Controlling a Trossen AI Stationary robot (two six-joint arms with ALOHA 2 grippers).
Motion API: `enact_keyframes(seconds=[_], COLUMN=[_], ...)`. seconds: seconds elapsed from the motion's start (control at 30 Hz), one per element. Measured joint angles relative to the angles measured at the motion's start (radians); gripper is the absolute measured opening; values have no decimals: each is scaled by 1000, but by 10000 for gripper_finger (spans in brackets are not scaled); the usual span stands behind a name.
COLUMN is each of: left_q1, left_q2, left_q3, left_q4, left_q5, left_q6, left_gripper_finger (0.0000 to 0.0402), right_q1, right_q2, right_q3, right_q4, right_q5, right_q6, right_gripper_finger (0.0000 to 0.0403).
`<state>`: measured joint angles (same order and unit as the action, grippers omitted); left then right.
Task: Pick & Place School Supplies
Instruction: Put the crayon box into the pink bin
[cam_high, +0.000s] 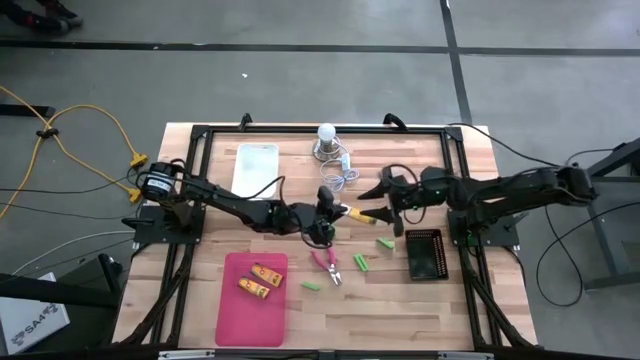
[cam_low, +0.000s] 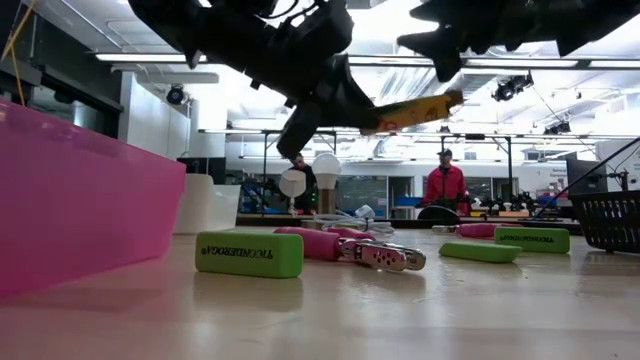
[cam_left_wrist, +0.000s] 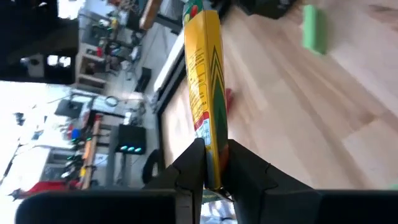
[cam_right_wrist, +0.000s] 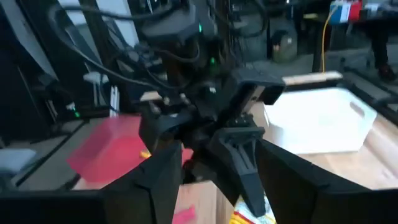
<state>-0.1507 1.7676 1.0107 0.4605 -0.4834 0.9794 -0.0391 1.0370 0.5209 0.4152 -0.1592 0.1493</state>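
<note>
My left gripper (cam_high: 335, 214) hangs over the table's middle, shut on an orange-yellow oblong piece (cam_high: 355, 213). My right gripper (cam_high: 378, 203) stands open just right of that piece's free end, with nothing between its fingers. Two more orange-yellow pieces (cam_high: 259, 280) lie flat in the pink tray (cam_high: 240, 320). Pink-handled pliers (cam_high: 326, 265) lie on the wood in front of my left gripper. Light-green sticks (cam_high: 362, 263) lie flat around them. In the low view the held piece (cam_low: 415, 110) hangs high above the green sticks (cam_low: 250, 254). My left gripper pinches the orange-yellow piece by one end (cam_left_wrist: 211, 167), a finger on each flat face. The fingers come roughly level from the table's left and lie along the piece. The rest of the piece juts out past the fingertips toward the table's right, lifted clear of the table.
A white tray (cam_high: 255, 165) and a white bulb (cam_high: 326, 135) with its coiled cord stand at the back. A black basket (cam_high: 425, 253) sits at the front right. A person in red (cam_low: 444, 185) stands in the room beyond the table.
</note>
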Motion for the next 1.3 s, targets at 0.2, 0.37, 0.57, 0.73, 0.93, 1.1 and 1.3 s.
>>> enact_keyframes(seconds=[0.2, 0.37, 0.57, 0.73, 0.93, 1.1, 1.3], left_q1=[-38, -87, -138, -208, -322, -432, -542], left_q2=[0, -1, -2, -2, -2, -2, -2], left_q3=[0, 0, 0, 0, 1, 1, 1], left_q4=[51, 74, 76, 75, 75, 75, 79], left_q5=[-65, -213, -442, -547, -714, -846, -942], left_q6=[42, -28, -213, -245, -318, -363, -492], left_gripper_finger=[55, 55, 55, 53, 35, 34, 42], right_q1=[0, 0, 0, 0, 0, 3, 33], right_q2=[-43, -45, -41, -41, -41, -41, -40], right_q3=[0, 0, 0, 0, 0, -1, -1], right_q4=[-8, -16, -20, -21, -22, -22, -22], right_q5=[3, 24, 38, 30, 18, -4, 3], right_q6=[0, 1, -20, -19, 13, 15, 15], right_gripper_finger=[194, 194, 194, 194, 194, 194, 194])
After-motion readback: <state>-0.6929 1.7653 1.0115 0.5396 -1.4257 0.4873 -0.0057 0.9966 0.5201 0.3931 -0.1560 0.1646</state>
